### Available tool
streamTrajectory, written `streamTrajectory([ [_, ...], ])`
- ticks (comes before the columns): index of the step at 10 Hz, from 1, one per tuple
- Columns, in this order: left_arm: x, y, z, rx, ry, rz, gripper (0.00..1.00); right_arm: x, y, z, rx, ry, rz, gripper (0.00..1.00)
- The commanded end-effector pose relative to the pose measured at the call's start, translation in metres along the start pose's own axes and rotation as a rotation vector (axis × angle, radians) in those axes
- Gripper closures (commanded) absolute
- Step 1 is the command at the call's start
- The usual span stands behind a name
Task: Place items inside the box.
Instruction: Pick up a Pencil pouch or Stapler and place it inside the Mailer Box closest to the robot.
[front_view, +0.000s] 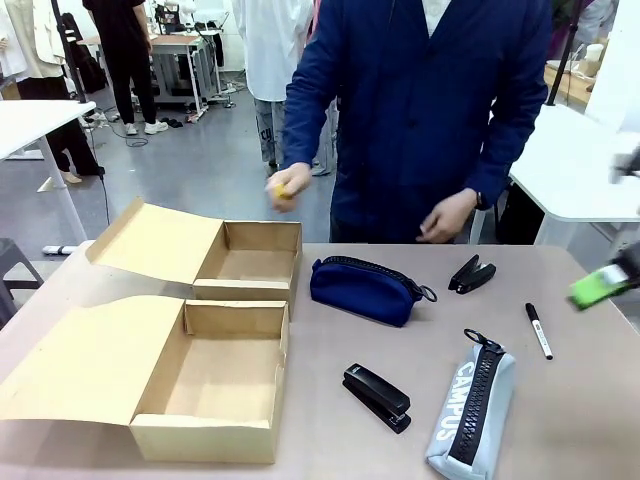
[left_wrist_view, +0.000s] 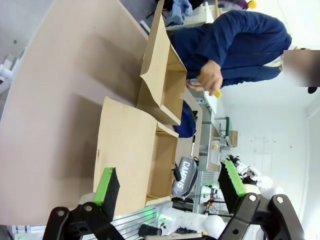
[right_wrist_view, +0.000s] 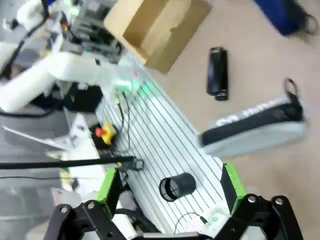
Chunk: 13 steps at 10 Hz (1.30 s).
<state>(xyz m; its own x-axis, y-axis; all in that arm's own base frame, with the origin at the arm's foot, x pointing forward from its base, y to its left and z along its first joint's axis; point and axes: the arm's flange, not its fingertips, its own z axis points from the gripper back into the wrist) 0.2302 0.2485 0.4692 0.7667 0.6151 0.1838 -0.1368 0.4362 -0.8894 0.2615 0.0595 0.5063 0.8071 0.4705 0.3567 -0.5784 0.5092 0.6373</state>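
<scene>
A person's hand holds the small yellow tool above the far box. The near box stands open with nothing in it. On the table lie the navy pouch, the black stapler and the grey CAMPUS pencil case. My right gripper is blurred at the table's right edge, open, holding nothing. My left gripper is open and holds nothing, back from the boxes.
A second small black clip-like tool and a marker pen lie at the right of the table. The person in a blue coat stands at the far edge. Both box lids are folded out to the left.
</scene>
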Motion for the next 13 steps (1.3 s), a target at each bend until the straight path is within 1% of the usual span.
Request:
streamTrajectory([
  [1, 0.0, -0.002, 0.001, -0.022, -0.006, -0.021, 0.0, -0.031, 0.049, -0.105, -0.053, 0.12, 0.13, 0.0],
  [2, 0.0, -0.002, 0.001, -0.022, -0.006, -0.021, 0.0, -0.034, 0.065, -0.144, -0.094, 0.206, 0.188, 0.0],
  [3, 0.0, -0.002, 0.001, -0.022, -0.006, -0.021, 0.0, -0.042, 0.076, -0.181, -0.138, 0.267, 0.232, 0.0],
  [4, 0.0, -0.002, 0.001, -0.022, -0.006, -0.021, 0.0, -0.047, 0.08, -0.217, -0.231, 0.165, 0.26, 0.0],
  [5, 0.0, -0.002, 0.001, -0.022, -0.006, -0.021, 0.0, -0.032, 0.068, -0.214, -0.338, -0.111, 0.255, 0.0],
  [6, 0.0, -0.002, 0.001, -0.022, -0.006, -0.021, 0.0, 0.026, 0.097, -0.163, -0.144, 0.277, 0.24, 0.0],
  [7, 0.0, -0.002, 0.001, -0.022, -0.006, -0.021, 0.0, 0.026, 0.097, -0.163, -0.144, 0.277, 0.24, 0.0],
  [8, 0.0, -0.002, 0.001, -0.022, -0.006, -0.021, 0.0, 0.043, 0.103, -0.193, -0.239, 0.153, 0.259, 0.0],
  [9, 0.0, -0.002, 0.001, -0.022, -0.006, -0.021, 0.0, 0.053, 0.088, -0.195, -0.388, 0.253, 0.244, 0.0],
  [10, 0.0, -0.002, 0.001, -0.022, -0.006, -0.021, 0.0, 0.069, 0.078, -0.204, -0.442, 0.331, 0.27, 0.0],
  [11, 0.0, -0.002, 0.001, -0.022, -0.006, -0.021, 0.0, 0.084, 0.065, -0.208, -0.511, 0.36, 0.275, 0.0],
  [12, 0.0, -0.002, 0.001, -0.022, -0.006, -0.021, 0.0, 0.097, 0.05, -0.213, -0.525, 0.399, 0.275, 0.0],
  [13, 0.0, -0.002, 0.001, -0.022, -0.006, -0.021, 0.0, 0.101, 0.043, -0.22, -0.53, 0.405, 0.289, 0.0],
])
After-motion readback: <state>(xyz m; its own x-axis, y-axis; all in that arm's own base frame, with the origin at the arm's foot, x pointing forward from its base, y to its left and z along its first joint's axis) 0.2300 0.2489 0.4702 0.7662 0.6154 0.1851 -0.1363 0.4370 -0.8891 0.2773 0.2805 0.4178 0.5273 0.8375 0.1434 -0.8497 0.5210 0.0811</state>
